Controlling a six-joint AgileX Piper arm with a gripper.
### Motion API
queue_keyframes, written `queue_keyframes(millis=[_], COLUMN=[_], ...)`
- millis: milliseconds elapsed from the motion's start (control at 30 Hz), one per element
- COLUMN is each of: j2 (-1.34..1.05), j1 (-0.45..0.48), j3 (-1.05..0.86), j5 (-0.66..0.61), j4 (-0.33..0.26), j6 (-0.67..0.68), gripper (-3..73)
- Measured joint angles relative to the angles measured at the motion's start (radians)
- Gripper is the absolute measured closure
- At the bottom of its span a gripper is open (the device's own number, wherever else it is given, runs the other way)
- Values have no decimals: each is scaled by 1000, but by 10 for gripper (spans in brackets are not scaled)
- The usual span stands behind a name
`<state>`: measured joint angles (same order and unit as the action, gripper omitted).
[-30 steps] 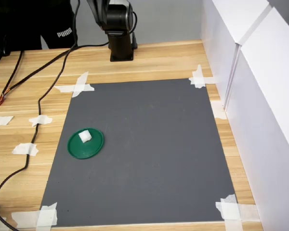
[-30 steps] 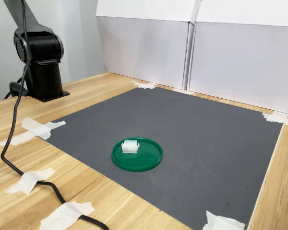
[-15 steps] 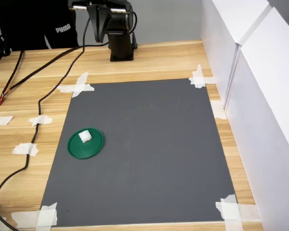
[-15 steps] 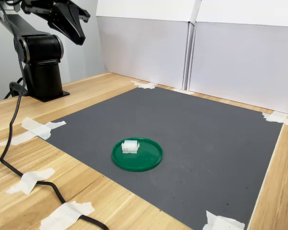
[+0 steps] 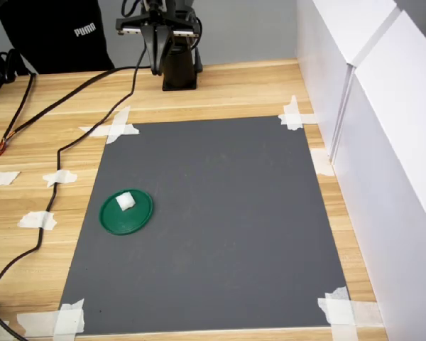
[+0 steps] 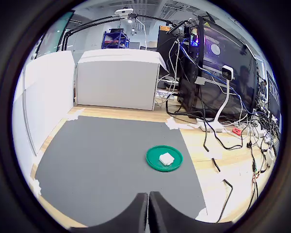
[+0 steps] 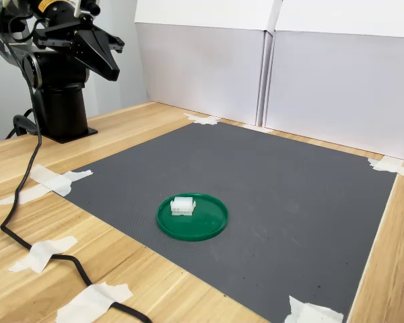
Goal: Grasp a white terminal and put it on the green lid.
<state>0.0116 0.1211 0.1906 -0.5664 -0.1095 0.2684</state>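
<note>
step: placement looks done | white terminal [image 5: 125, 202] sits on green lid [image 5: 139, 222] | gripper [image 6: 148, 208] fingers together, empty, well apart near base | next: we judge nothing left but parking

1st exterior view looks down from above, 2nd low from side, wrist view high; all share grey mat [image 5: 213, 220].

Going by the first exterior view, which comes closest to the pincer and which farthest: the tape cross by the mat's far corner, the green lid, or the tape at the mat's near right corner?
1. Tape cross, just below the pincer, on the first exterior view's left.
2. Green lid, midway down the mat's left side, holding the white terminal.
3. Near right corner tape, farthest, diagonally across the mat.
</note>
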Motion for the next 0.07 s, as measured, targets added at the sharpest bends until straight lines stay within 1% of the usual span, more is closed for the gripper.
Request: queue_keyframes(millis=[67], j2=[-1], j1=[0], j3=[0], j5=[5], j4=[0], j6=[0], gripper=[711])
